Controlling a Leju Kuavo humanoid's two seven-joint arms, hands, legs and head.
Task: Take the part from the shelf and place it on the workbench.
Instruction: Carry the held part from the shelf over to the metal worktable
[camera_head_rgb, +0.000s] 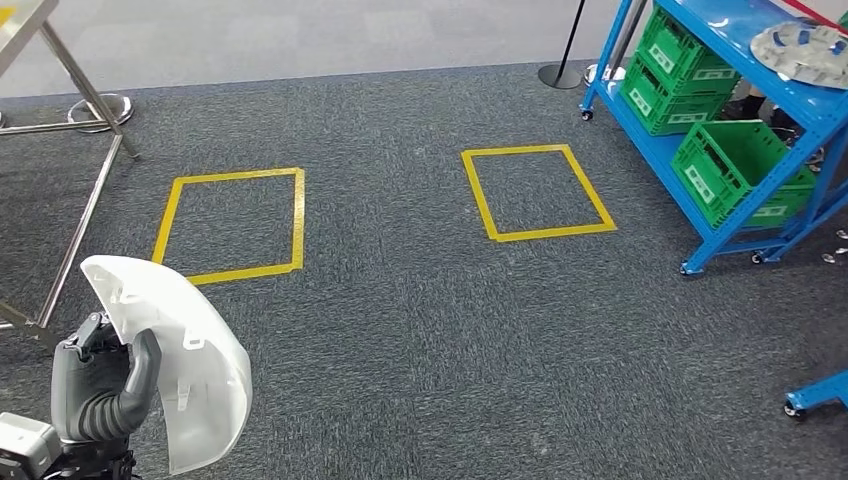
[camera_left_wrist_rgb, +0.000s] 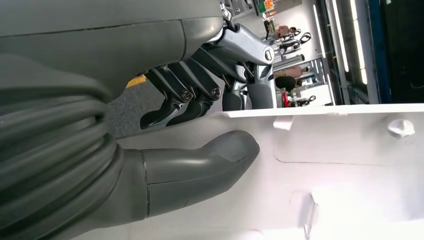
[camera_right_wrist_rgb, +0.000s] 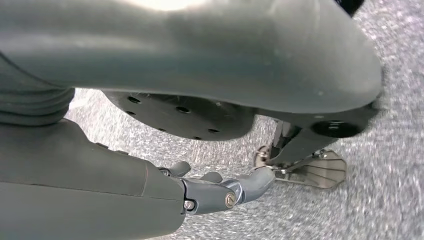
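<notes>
White moulded plastic, a curved shell-shaped part (camera_head_rgb: 190, 360), sits at about seven o'clock in the head view, held up off the dark grey carpet (camera_head_rgb: 430, 330). The left hand (camera_head_rgb: 100, 385) grips it: in the left wrist view the thick grey thumb (camera_left_wrist_rgb: 200, 167) lies flat against the part's ribbed inner face (camera_left_wrist_rgb: 350, 175) while the darker fingers (camera_left_wrist_rgb: 175, 102) curl over its edge from the other side, so the shell is clamped between them.

The right hand (camera_right_wrist_rgb: 220, 192) hangs low over the carpet in the right wrist view; a couple of fingertips stick out past the grey cover with nothing seen between them, but whether the fingers are spread or curled I cannot tell.

On the carpet, two yellow tape squares: one (camera_head_rgb: 235, 225) at about ten o'clock, just above the part, the other (camera_head_rgb: 537, 192) near one o'clock. A blue metal shelf rack on castors (camera_head_rgb: 740, 130) stands at two o'clock, with green slatted plastic crates (camera_head_rgb: 740, 170) on its lower tier and a grey metal disc-like casting (camera_head_rgb: 805, 50) on top. A steel-tube frame (camera_head_rgb: 85, 190) crosses at ten to eleven o'clock.
</notes>
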